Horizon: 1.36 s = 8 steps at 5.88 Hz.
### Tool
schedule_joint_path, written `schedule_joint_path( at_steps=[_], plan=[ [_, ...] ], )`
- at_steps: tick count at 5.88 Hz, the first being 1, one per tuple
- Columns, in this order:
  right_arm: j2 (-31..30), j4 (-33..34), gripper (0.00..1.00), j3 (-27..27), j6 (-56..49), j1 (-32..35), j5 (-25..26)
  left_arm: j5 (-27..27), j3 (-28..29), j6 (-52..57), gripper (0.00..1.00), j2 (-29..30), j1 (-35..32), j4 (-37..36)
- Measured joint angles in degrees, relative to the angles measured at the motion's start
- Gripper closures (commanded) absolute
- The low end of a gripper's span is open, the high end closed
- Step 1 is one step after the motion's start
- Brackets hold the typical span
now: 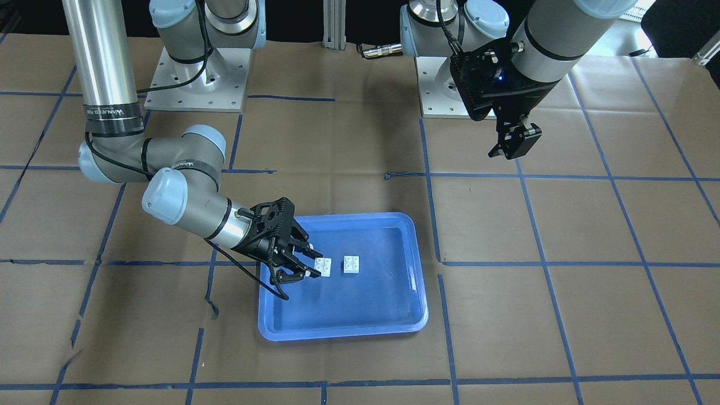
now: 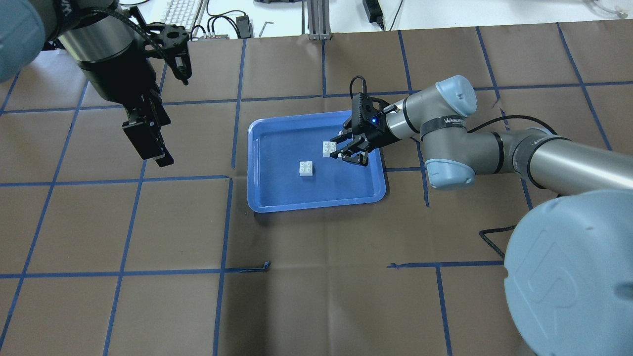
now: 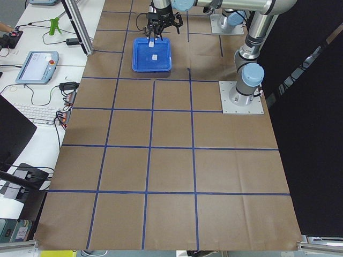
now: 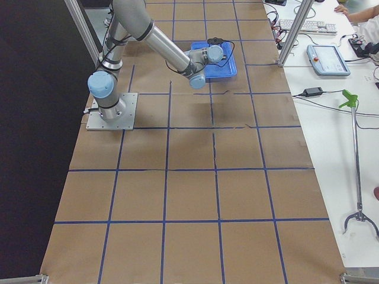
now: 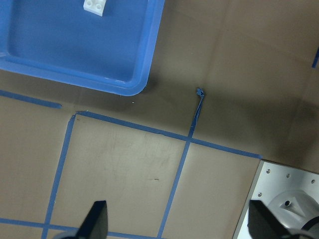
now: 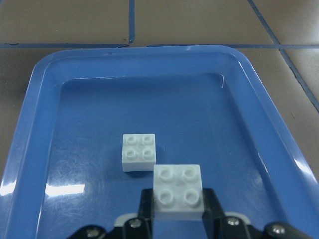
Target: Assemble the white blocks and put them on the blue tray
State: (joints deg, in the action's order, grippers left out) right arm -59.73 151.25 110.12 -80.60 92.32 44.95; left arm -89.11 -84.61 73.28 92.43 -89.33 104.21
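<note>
Right gripper (image 2: 338,148) clamped on studded held white block (image 6: 177,191) over glossy blue tray (image 2: 287,190), near right rim overhead. Loose white block (image 2: 306,168) flat mid-tray, apart. Left gripper (image 2: 158,153) upper left, fingers spread, above open brown paper (image 2: 148,222).

blue tray (image 5: 75,45) cut off at the left wrist view's top and left; fingers (image 5: 97,221) cropped below.

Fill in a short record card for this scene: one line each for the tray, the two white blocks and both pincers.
Blue tray: both blocks lie within its rim
Loose block: studs up on the tray floor, untouched
Held block: studs up, apart from the loose one, not stacked
Right pincer: shut on the held block
Left pincer: open, empty, away from the tray
Assembly: not yet done
</note>
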Motion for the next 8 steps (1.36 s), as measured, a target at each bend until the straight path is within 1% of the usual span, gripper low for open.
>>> schedule_joint_path(
  at_steps=[2, 4, 8],
  plan=[
    [2.6, 1.8, 0.67, 0.0, 0.7, 0.5, 0.0, -0.3, -0.3, 0.0, 0.01, -0.5, 0.0, -2.6],
    [3.3, 1.6, 0.67, 0.0, 2.1, 1.1, 0.0, -0.7, -0.2, -2.1, 0.01, -0.9, 0.1, -5.9],
    [3.4, 2.0, 0.67, 1.0, 2.7, 2.6, 0.1, -2.3, -0.6, -21.5, 0.01, -2.8, 0.3, -14.3]
  ],
)
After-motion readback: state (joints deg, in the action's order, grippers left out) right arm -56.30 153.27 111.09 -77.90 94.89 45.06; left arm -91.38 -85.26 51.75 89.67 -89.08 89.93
